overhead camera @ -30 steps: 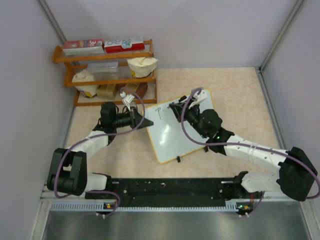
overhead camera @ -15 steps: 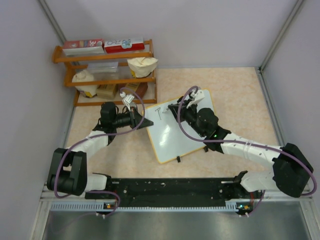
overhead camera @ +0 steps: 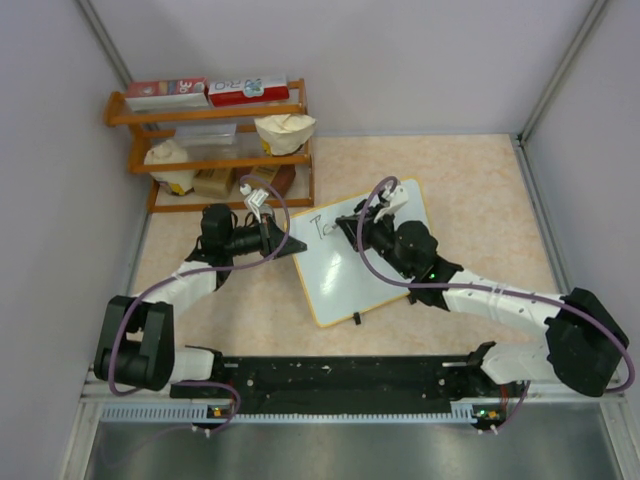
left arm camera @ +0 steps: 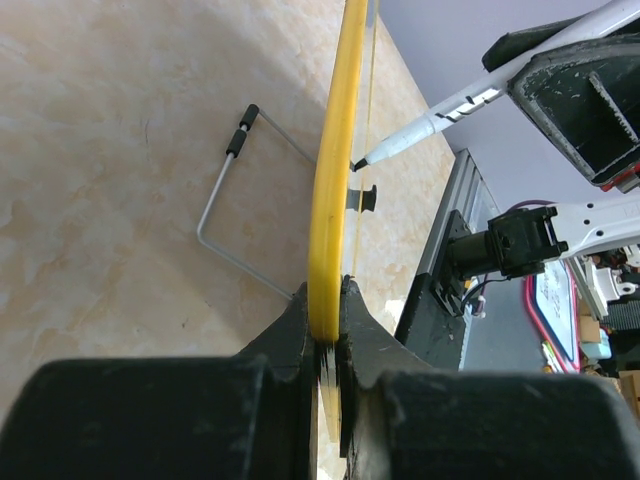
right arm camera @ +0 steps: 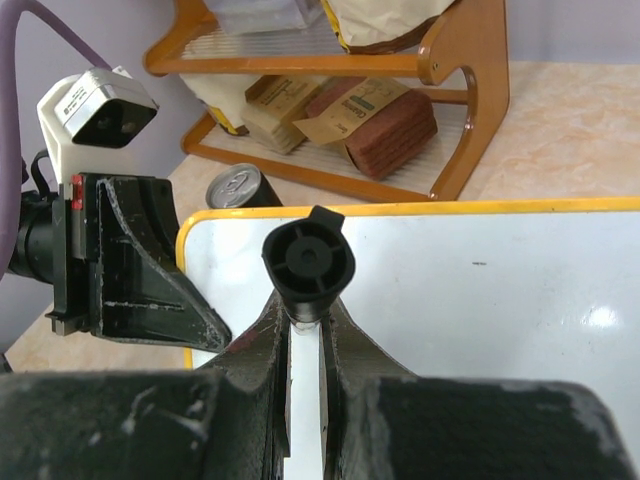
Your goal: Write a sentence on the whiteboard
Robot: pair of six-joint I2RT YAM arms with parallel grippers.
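The left gripper (overhead camera: 288, 246) clamps the left edge of the glossy white, yellow-framed whiteboard (overhead camera: 350, 275) in the middle of the beige table (overhead camera: 470, 180). The black handwritten sentence (overhead camera: 322, 225), barely begun, sits near the board's top-left corner. There the right gripper (overhead camera: 360, 228) pinches a white black-capped marker (right arm camera: 307, 262).

White board, yellow rim, sandy table

The whiteboard (overhead camera: 335, 275) is shiny white with a yellow rim, and the writing (overhead camera: 322, 224) at its far left corner is thin and black. The marker (left arm camera: 440, 112) is white with a black tip. The left arm (overhead camera: 185, 285) and right arm (overhead camera: 500, 300) are white and black, with purple cables (overhead camera: 360, 250). The table (overhead camera: 470, 190) is pale sandy with cloudy blotches. The shelf (overhead camera: 210, 115) at the far left is orange-brown wood, with red-and-white boxes (overhead camera: 248, 91) on top.
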